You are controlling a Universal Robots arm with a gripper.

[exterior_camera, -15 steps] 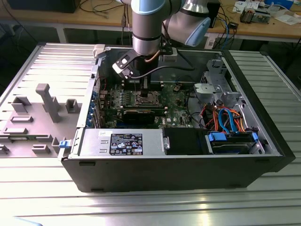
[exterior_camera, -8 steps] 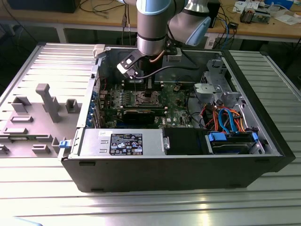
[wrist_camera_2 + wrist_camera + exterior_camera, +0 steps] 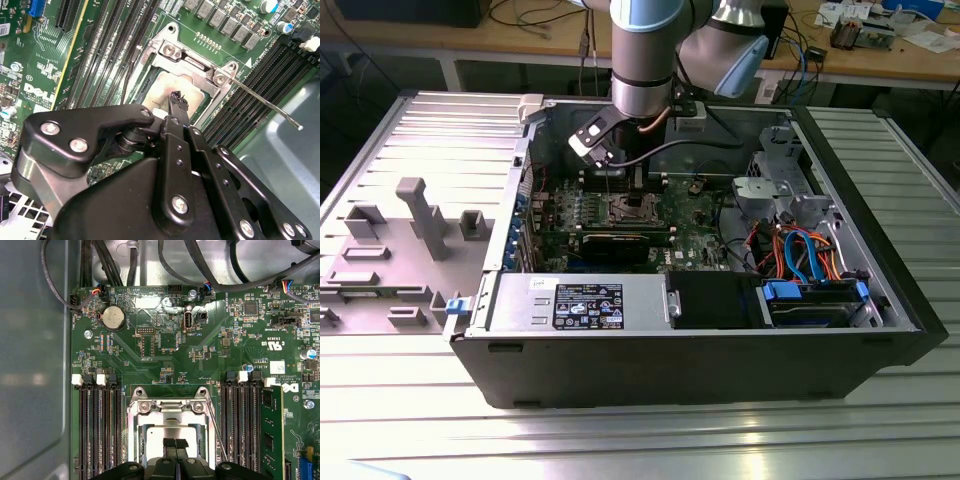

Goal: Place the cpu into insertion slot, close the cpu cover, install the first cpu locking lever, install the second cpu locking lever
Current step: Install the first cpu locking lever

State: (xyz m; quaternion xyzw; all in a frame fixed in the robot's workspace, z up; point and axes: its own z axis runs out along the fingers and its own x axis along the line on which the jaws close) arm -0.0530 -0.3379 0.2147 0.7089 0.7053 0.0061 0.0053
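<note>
Grey ribbed metal table [image 3: 620, 440] under the computer case [image 3: 670, 370], wooden workbench [image 3: 520, 40] behind; fingers [image 3: 169, 444] clenched over the cpu [image 3: 155, 440].

Surface: ribbed metal table [image 3: 410, 400] carried bright glare along its front.
Behind: wooden workbench [image 3: 500, 45] stood strewn with cables [image 3: 525, 15].

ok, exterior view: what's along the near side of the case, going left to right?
Grey moulded blocks beside the case → blue latch → silver power supply → black bay cover → blue drive caddy.
</note>
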